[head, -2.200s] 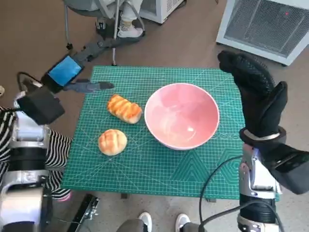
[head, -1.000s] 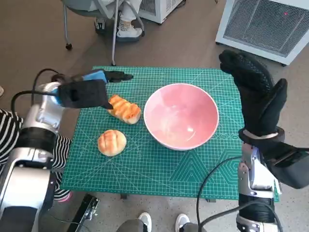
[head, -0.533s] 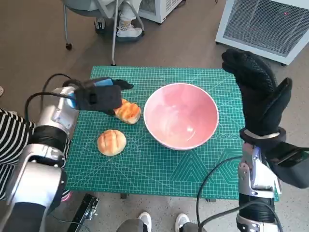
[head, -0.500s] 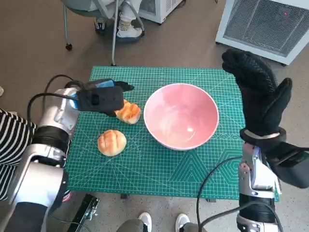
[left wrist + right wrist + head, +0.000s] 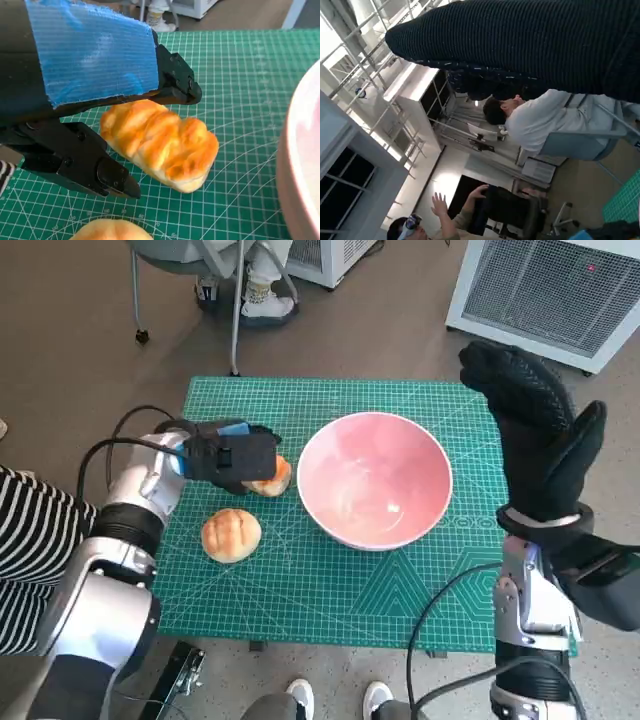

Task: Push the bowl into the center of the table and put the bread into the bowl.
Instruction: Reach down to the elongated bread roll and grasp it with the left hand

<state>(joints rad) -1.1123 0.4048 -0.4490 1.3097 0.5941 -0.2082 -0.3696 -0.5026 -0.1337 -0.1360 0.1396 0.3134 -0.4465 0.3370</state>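
Now left robot hand (image 5: 232,455) spread open astride striped bread (image 5: 160,144), beside bowl (image 5: 375,480) rim.

Pink bowl (image 5: 375,480) upright near mat centre, 2 golden breads beside it (elongated loaf (image 5: 160,142), round bun (image 5: 232,535))

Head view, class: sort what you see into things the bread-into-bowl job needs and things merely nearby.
Job: pink bowl; long bread roll; round bun; left hand.
Nearby: green cutting mat; white grilled unit; chair base; right hand.
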